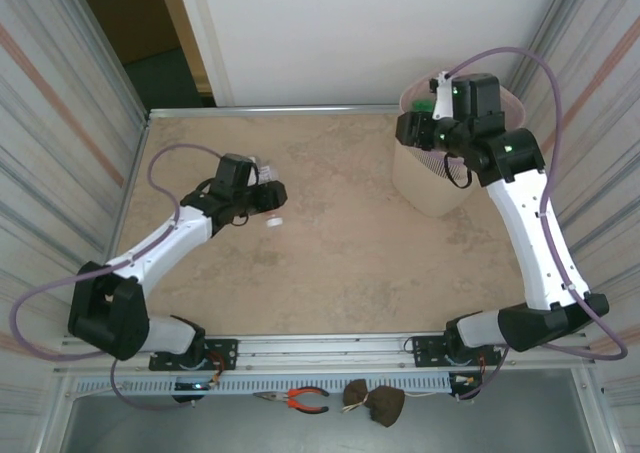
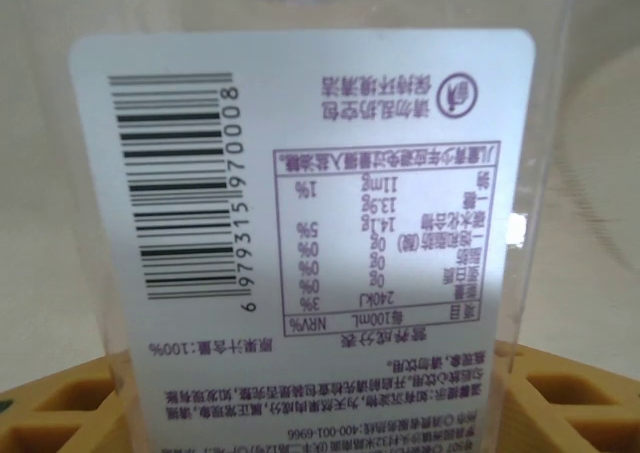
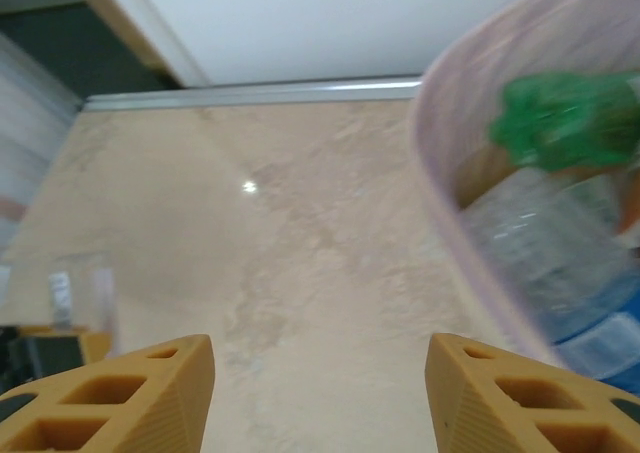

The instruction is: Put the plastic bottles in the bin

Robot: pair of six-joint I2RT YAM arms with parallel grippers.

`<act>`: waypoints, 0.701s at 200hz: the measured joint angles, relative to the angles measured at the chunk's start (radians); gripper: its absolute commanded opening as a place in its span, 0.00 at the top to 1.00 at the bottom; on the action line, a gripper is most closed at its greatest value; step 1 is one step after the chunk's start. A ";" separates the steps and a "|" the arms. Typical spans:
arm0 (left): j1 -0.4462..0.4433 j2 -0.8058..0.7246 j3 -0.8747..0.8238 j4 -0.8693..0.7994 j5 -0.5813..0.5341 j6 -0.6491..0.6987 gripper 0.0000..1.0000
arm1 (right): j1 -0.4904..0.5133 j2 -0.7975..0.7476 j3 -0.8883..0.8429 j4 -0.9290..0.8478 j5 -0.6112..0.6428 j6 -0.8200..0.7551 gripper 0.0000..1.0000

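Observation:
My left gripper [image 1: 260,205] is at the left middle of the table, shut on a clear plastic bottle [image 1: 273,222] with a white cap. In the left wrist view that bottle's white label [image 2: 300,233] is close up, with tan fingertips [image 2: 60,413] at either side of its lower end. The pale pink bin [image 1: 430,188] stands at the far right. My right gripper [image 1: 422,123] hangs at its rim, open, with nothing between its fingers [image 3: 150,393]. Inside the bin [image 3: 450,223] lie a green bottle [image 3: 560,123] and a clear bottle with a blue label [image 3: 560,263].
Corrugated wall panels close in the table on the left and right, and a metal rail [image 1: 270,110] runs along the back edge. Red-handled pliers [image 1: 300,400] and a dark lump [image 1: 375,403] lie on the front ledge below the arm bases.

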 measured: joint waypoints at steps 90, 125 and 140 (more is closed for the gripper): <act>-0.074 -0.055 0.059 0.288 0.368 0.208 0.43 | 0.254 -0.010 -0.065 0.163 -0.077 0.087 0.23; -0.105 -0.055 0.090 0.342 0.431 0.227 0.42 | 0.296 0.025 -0.065 0.194 -0.078 0.103 0.20; -0.105 -0.055 0.094 0.354 0.450 0.227 0.42 | 0.308 0.045 -0.065 0.204 -0.080 0.106 0.20</act>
